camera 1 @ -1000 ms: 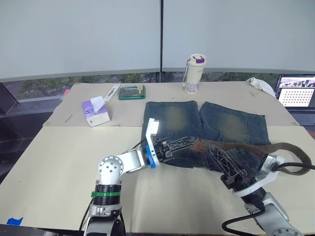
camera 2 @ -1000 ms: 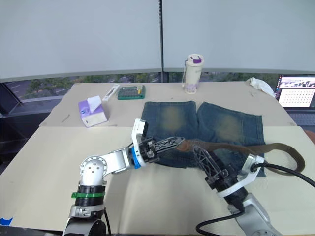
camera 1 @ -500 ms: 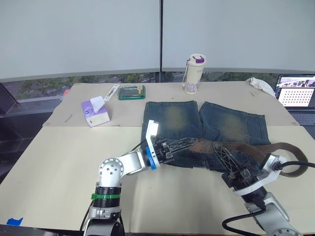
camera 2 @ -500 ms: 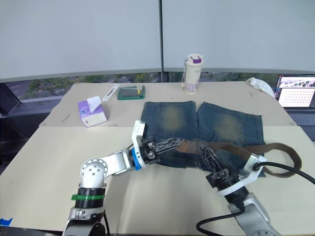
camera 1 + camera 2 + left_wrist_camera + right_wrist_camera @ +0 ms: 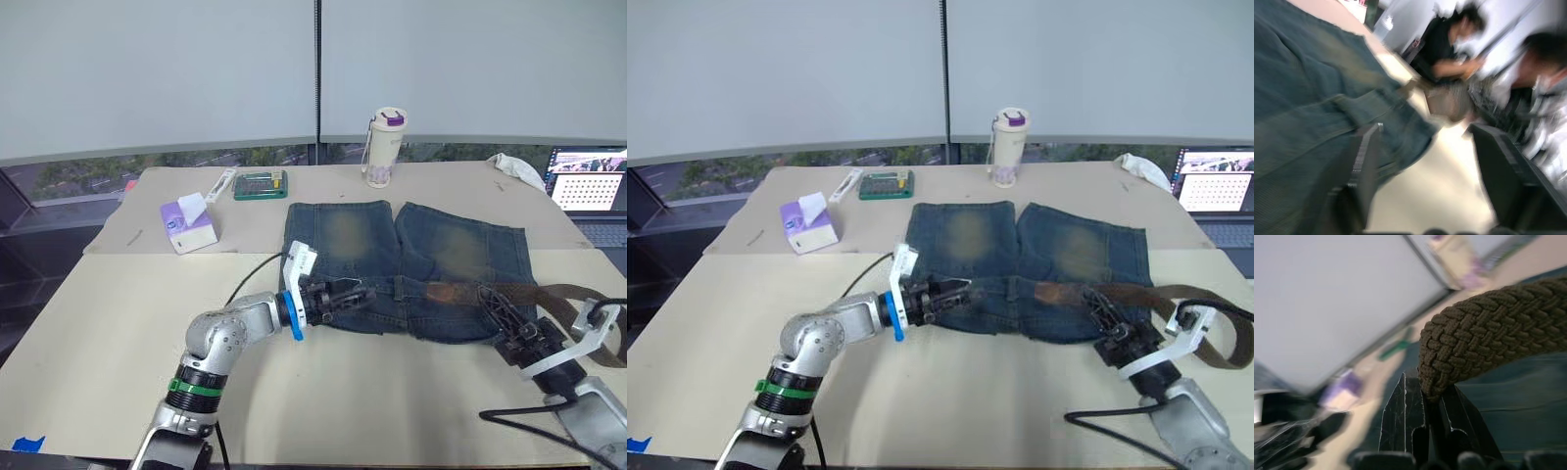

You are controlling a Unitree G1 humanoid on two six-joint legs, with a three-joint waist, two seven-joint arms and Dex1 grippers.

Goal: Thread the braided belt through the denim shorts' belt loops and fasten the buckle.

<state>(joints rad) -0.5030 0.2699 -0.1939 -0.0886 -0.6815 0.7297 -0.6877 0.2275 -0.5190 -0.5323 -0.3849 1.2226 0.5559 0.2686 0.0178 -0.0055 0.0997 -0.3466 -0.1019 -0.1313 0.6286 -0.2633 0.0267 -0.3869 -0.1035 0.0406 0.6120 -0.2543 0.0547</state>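
The denim shorts (image 5: 372,240) lie flat on the table, waistband toward me. The braided belt (image 5: 458,292) runs along the right half of the waistband and loops off the right edge. My right gripper (image 5: 490,302) is shut on the belt; in the right wrist view the brown braid (image 5: 1488,340) is pinched between its fingers (image 5: 1403,406). My left gripper (image 5: 355,292) is over the waistband's left half, jaws open, with only denim (image 5: 1312,112) between its fingers (image 5: 1365,171). The buckle is too small to make out.
Behind the shorts stand a bottle (image 5: 385,147), a green box (image 5: 262,183) and a purple tissue box (image 5: 188,223). A laptop (image 5: 591,188) and a white cloth (image 5: 519,168) sit at the far right. People (image 5: 1449,49) show beyond the table's right side.
My left gripper opened, let go of the belt's end and moved down. My right gripper shut on the belt and moved right, drawing it down along the waistband.
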